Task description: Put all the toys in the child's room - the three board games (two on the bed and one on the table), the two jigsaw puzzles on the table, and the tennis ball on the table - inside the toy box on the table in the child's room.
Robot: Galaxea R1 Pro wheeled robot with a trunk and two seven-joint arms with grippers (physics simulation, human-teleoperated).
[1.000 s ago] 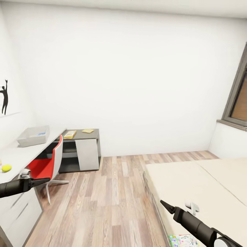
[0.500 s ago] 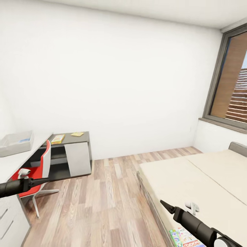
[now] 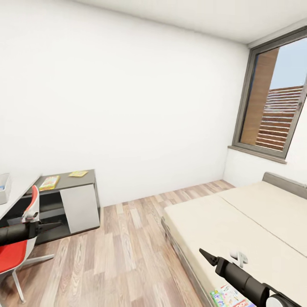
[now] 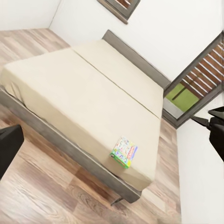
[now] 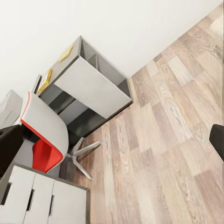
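I am in the child's room with both arms held out ahead of me and nothing in either. My left hand tapers to a dark point over the red chair; I cannot tell whether its fingers are apart or together. My right hand hangs above the near edge of the bed, and there too I cannot tell.

One board game lies flat on the mattress close to the bed's near corner, just beside the edge; in the head view it sits right under my right forearm. I judge it a light, stiff cardboard box, smooth on its printed faces, so my fingers could slip on the top. Lying flat on soft bedding, it gives me no gap below; I would pinch it across a short edge, or slide it over the bed's edge first to get a finger beneath.

On the lower dark wing of the surface, a yellow-green-red box lies toward the left end and a thin yellow square toward the back.

The toy box shows as a grey sliver at the frame's edge, something blue just visible inside
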